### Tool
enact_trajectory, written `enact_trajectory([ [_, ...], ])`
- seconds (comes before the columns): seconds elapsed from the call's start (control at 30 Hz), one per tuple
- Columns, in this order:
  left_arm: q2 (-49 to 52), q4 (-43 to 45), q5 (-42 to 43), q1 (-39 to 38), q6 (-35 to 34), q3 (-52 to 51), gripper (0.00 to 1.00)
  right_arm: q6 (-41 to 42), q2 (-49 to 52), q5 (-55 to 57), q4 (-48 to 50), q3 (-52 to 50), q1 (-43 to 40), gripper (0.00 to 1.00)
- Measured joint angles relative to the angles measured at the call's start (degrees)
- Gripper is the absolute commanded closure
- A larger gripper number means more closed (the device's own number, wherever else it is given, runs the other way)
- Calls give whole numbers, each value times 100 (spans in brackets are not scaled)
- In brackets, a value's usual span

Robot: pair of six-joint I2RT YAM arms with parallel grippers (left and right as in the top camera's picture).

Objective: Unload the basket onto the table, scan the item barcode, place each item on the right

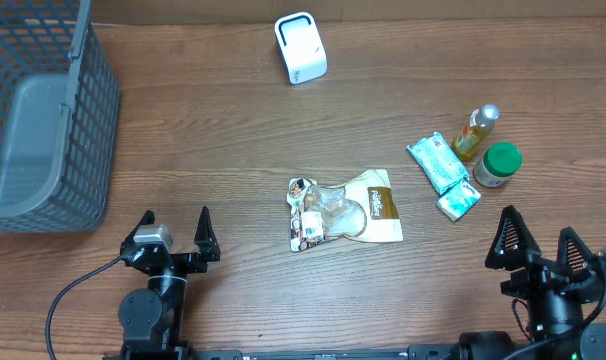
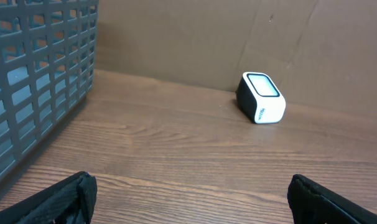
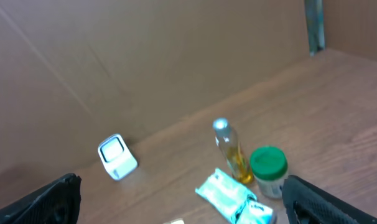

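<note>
Left gripper point(image 1: 175, 220) and right gripper point(image 1: 537, 228) sit at the near edge of the table point(image 1: 233, 130), jaws spread wide and empty. A clear-windowed snack pouch point(image 1: 343, 210) lies flat mid-table between them, with the white scanner point(image 1: 300, 47) well beyond. Pouch looks light, crinkly and slippery (likely to sag if pinched at a corner); its sealed side edge seems the safest hold.

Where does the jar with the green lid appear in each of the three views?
Overhead: the green-lidded jar stands at the right, just below and right of the yellow bottle.
Left wrist: not in it.
Right wrist: low, right of centre, right of the bottle.
Shared landmark: the white scanner box, also in the left wrist and right wrist views.
</note>
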Motion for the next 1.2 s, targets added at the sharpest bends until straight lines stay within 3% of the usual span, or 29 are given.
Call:
enact_trajectory([
  [0.13,0,2,0,-2,0,0,0,-2,-435,-48,494,-435,-9,0],
  [0.23,0,2,0,0,0,0,1,-4,-776,-151,1397,-876,-9,0],
  [0.53,-4,2,0,0,0,0,0,-72,-911,-389,5475,-2371,-9,0],
  [0.67,-4,0,0,0,0,0,0,-199,-914,-494,6688,-3134,-9,0],
  [0.93,-4,0,0,-2,0,0,1,-286,-909,-691,6933,-4266,-9,0],
  [1.2,-4,0,0,0,0,0,1,-507,-911,-890,5512,-4363,-9,0],
])
